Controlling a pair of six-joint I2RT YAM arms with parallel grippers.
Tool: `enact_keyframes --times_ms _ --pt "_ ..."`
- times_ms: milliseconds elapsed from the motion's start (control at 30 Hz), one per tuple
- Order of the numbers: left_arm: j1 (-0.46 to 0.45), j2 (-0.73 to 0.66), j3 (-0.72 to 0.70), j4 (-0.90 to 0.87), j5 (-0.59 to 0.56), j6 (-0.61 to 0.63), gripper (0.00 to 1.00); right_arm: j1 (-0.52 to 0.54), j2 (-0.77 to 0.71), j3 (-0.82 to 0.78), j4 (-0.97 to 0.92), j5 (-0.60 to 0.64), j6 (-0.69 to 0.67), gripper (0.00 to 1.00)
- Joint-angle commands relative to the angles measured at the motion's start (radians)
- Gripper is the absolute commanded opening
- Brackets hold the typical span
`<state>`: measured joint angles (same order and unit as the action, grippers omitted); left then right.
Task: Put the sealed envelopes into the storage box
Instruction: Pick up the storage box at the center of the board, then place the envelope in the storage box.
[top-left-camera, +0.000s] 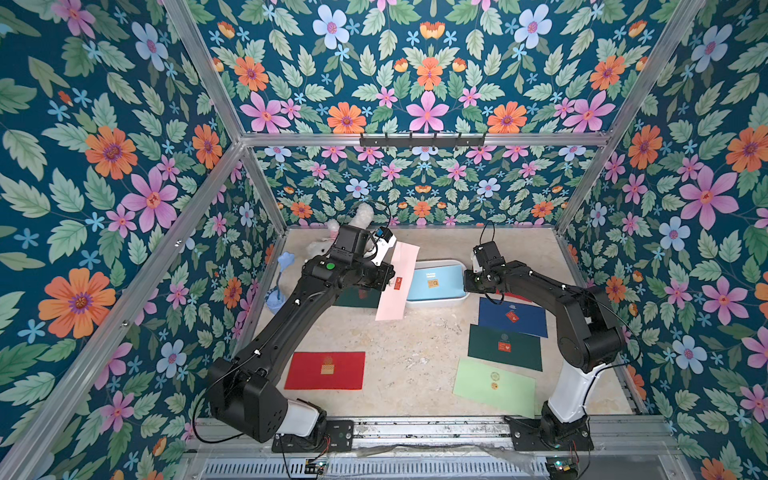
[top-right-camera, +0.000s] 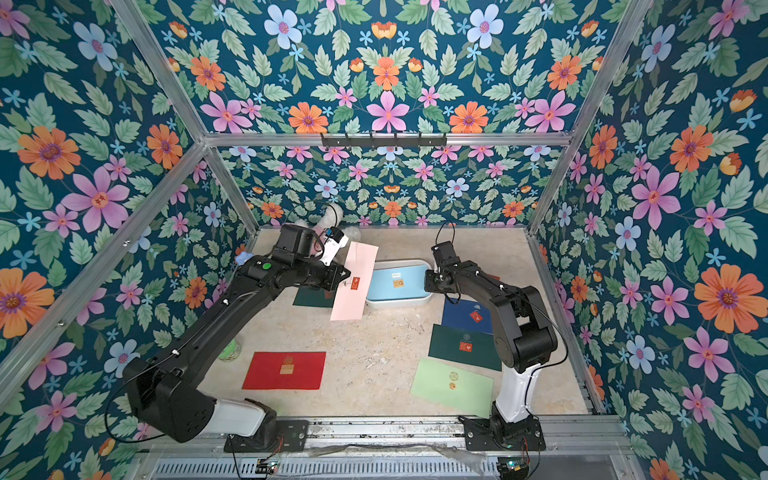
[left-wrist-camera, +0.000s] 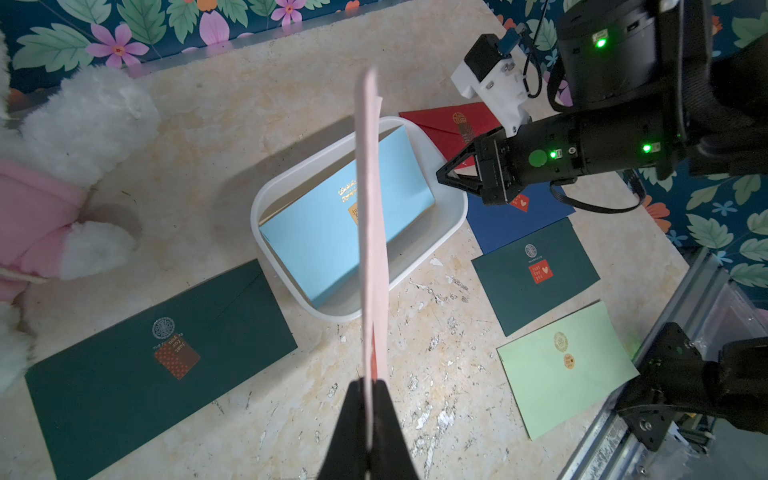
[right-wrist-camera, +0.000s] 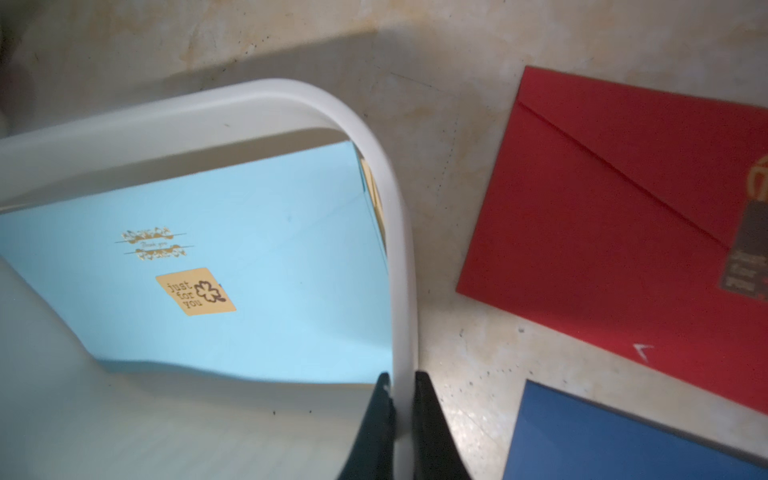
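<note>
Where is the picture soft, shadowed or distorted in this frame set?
Right wrist view: the red envelope blurs toward the edge, sticker text smeared; shade inside the storage box. Left wrist view: sharp, pink envelope edge-on, shadow beside the box. Both top views: evenly lit, sharp, no glare.

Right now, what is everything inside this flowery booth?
storage box: one, white, back centre
light blue envelope: one, inside box
pink envelope: one, aloft over box
dark green envelopes: two, left of box, right side
red envelopes: two, front left, right of box
navy envelope: one, right side
light green envelope: one, front right
plush toy: one, white and pink, back left
flower cup: one, blue, left edge
left gripper: one, black, shut on pink envelope
right gripper: one, black, shut on box rim
</note>
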<state>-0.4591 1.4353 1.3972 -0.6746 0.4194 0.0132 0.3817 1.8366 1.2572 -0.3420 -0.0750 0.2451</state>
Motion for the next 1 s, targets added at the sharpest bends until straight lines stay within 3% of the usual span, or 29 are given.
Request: enact_keyframes --times_ms 0,300,600,967 --pt "0.000 0.035 0.049 -0.084 0.070 0.098 0.00 0.000 -0.044 -0.009 -0.027 -0.022 -0.052 0.02" --pt "-0.025 0.126 0.143 -0.238 0.179 0.266 0.00 0.116 -0.225 -0.100 -0.097 -0.012 -0.223 0.00" --pt "-0.033 0.202 0.226 -0.372 0.217 0.435 0.00 0.172 -0.362 -0.196 -0.069 -0.076 -0.251 0.00" --pt "-0.120 0.273 0.197 -0.350 0.181 0.451 0.00 0.204 -0.427 -0.172 -0.144 -0.101 -0.316 0.00"
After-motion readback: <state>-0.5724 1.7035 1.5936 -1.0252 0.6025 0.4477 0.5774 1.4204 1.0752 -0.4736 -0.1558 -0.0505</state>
